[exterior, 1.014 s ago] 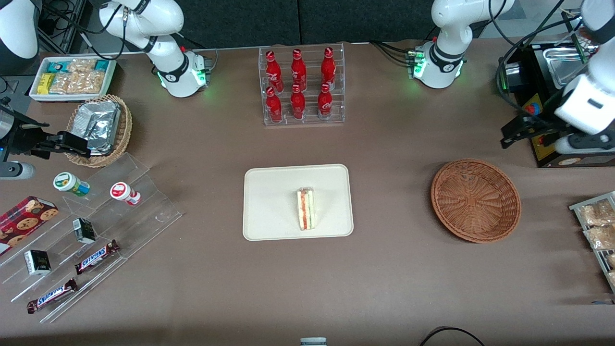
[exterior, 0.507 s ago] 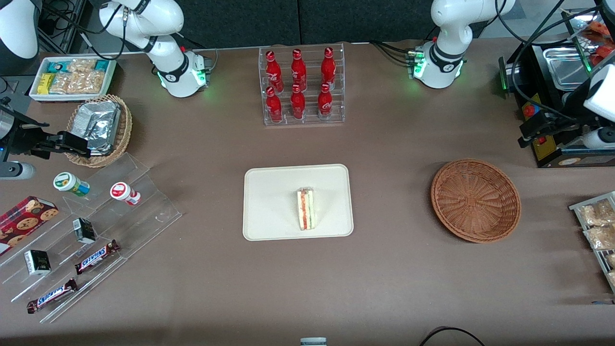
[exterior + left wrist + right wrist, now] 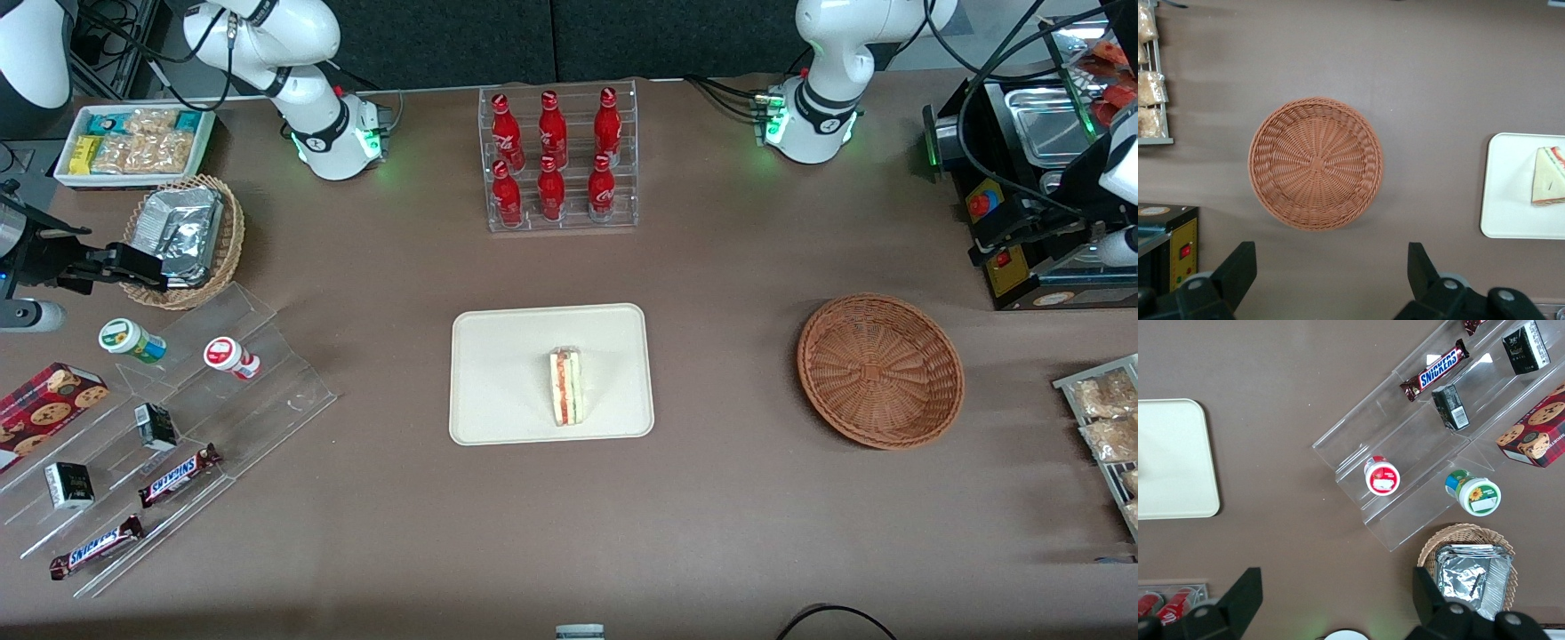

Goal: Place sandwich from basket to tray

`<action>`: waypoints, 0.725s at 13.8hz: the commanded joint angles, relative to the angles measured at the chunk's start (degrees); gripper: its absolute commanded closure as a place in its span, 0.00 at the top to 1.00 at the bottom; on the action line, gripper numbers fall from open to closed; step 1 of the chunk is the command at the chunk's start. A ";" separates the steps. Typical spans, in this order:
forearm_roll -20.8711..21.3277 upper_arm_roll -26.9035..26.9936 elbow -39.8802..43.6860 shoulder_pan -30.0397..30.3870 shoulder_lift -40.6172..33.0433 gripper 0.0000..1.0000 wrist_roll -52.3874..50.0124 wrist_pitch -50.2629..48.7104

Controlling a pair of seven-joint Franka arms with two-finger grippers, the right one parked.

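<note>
Cream plastic is what we meet at the middle of the table: the tray (image 3: pixel 551 373) lies flat there, and on it sits the sandwich (image 3: pixel 565 387), a clear-wrapped wedge with its orange-red and green layered edge turned up, resting near the tray's middle and wholly inside the low rim. From the wrist camera we see the same tray (image 3: pixel 1523 187) with the sandwich (image 3: pixel 1548 176) lying on it.

At three o'clock from the tray, well apart from it and toward the working arm's end of the table, we find the basket (image 3: pixel 880 370), a round reddish-brown wicker bowl with nothing in it. The wrist camera looks straight down into its woven bottom (image 3: pixel 1315 163).

We see the gripper (image 3: pixel 1009 233) at one o'clock from the basket, raised above the table's edge in front of a black box with a red button (image 3: pixel 978 203), touching nothing. In the wrist view the gripper (image 3: pixel 1331 270) has its two dark fingers (image 3: pixel 1238 270) spread wide, with bare table between them and nothing in their hold.

At twelve o'clock from the tray stands a clear rack of red bottles (image 3: pixel 558 158). Bagged snacks on a wire rack (image 3: pixel 1102 418) lie at four o'clock from the basket.
</note>
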 commanded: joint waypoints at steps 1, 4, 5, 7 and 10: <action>2.06 0.67 1.69 -0.85 0.33 1.00 0.44 -3.14; 2.15 0.58 3.53 -0.94 0.68 1.00 0.27 -3.41; 2.15 0.58 4.23 -0.94 0.77 1.00 0.27 -3.94; 2.15 0.58 4.42 -0.85 0.86 1.00 0.36 -6.13; 2.15 0.40 4.68 -1.11 1.12 1.00 0.36 -6.23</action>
